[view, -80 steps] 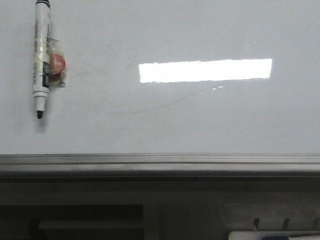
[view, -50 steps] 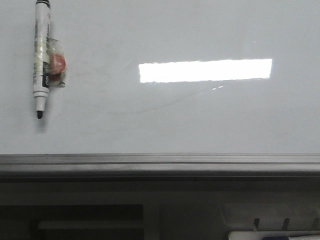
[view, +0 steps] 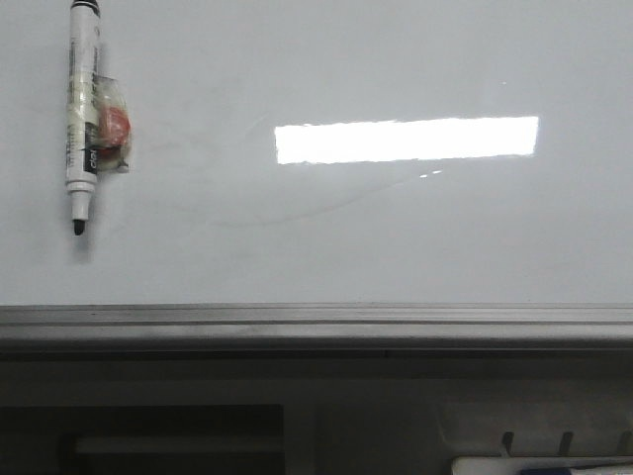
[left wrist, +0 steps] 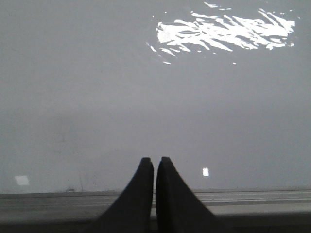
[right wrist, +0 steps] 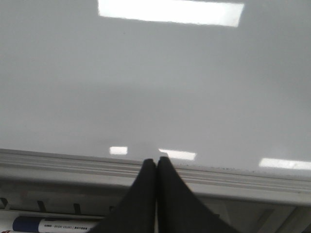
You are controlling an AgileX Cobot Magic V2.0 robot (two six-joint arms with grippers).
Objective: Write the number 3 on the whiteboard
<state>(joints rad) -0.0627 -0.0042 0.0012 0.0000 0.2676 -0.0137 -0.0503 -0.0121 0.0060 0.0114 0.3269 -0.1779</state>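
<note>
All I see of my left gripper point(left wrist: 155, 160) is two matte black fingers point(left wrist: 141, 194), broad at the base and tapering to narrow, blunt tips. My right gripper point(right wrist: 156, 159) looks the same: plain black, smooth-sided fingers point(right wrist: 170, 199), no visible screws, cables or markings on either.

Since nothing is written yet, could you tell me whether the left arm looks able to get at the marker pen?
Probably yes: the marker pen lies uncapped on the whiteboard with open board around it, only a small red-and-clear packet touching its right side. The left gripper is shut and empty.
</note>
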